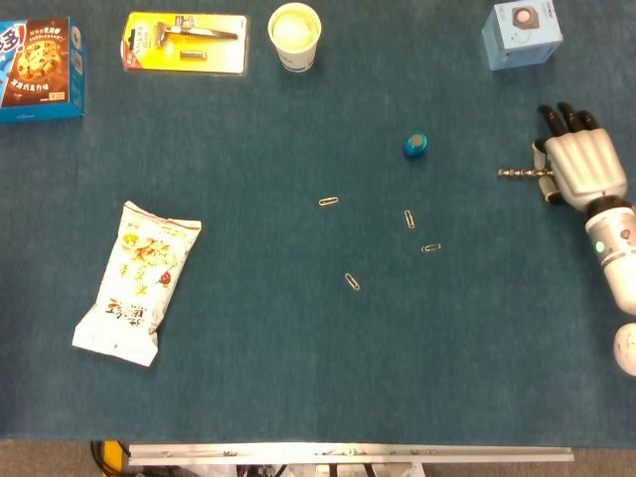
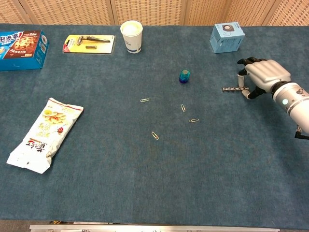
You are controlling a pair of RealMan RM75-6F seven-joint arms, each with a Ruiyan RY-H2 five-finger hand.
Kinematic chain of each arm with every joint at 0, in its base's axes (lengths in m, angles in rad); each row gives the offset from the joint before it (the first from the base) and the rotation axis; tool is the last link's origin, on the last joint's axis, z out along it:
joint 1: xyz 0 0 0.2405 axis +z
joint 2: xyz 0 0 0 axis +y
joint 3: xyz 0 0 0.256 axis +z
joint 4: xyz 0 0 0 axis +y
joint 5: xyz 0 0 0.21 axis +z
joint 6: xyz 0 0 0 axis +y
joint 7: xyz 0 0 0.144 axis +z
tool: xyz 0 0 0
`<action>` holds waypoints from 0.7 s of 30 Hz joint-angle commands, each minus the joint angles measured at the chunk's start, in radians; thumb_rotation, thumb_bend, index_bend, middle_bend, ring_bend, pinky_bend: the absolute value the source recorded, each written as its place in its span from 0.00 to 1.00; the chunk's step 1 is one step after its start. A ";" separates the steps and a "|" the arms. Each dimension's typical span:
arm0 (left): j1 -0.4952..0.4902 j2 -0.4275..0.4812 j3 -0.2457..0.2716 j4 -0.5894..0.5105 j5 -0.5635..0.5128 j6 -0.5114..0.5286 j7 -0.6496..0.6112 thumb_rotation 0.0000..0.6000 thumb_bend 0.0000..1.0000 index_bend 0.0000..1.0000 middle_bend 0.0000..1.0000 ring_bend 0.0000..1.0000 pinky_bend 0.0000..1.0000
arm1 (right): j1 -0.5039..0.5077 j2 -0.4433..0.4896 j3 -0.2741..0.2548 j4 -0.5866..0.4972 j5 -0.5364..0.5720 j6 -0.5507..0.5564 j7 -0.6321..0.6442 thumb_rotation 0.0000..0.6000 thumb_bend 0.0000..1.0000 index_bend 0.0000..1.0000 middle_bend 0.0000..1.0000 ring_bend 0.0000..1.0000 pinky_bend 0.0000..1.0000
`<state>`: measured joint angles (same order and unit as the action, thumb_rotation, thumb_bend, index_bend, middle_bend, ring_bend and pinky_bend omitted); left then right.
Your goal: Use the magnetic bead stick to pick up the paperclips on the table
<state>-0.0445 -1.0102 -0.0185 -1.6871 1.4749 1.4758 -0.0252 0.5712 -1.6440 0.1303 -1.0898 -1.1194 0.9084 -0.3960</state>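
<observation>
Bead stick (image 1: 517, 173) horizontal, seemingly hand-held; paperclips (image 1: 406, 219) scattered mid-table.

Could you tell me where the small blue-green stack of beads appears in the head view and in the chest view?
Head view: the blue-green bead stack sits right of centre, in the upper part.
Chest view: the same stack is right of centre, upper third.
Shared landmark: the light blue box lies beyond it to the right in both.

The right hand (image 2: 263, 75) pinches the bead stick (image 2: 233, 89), which juts leftward from its fingers (image 2: 246, 61); paperclips (image 2: 182, 108) lie well apart, lower left.
</observation>
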 commanded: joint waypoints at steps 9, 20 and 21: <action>-0.001 -0.003 -0.001 0.000 -0.002 -0.001 0.007 1.00 0.10 0.54 0.47 0.34 0.44 | -0.034 0.129 -0.008 -0.226 -0.053 0.107 -0.041 1.00 0.36 0.57 0.09 0.03 0.14; 0.001 0.000 -0.005 0.001 -0.007 0.001 0.000 1.00 0.10 0.54 0.46 0.34 0.44 | -0.043 0.173 -0.046 -0.376 -0.123 0.155 -0.086 1.00 0.35 0.57 0.09 0.03 0.14; 0.001 0.000 -0.006 0.003 -0.010 0.003 0.000 1.00 0.10 0.54 0.47 0.34 0.44 | -0.043 0.174 -0.049 -0.383 -0.129 0.156 -0.087 1.00 0.35 0.57 0.09 0.03 0.14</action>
<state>-0.0435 -1.0107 -0.0244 -1.6848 1.4658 1.4784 -0.0250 0.5289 -1.4723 0.0859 -1.4662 -1.2424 1.0610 -0.4796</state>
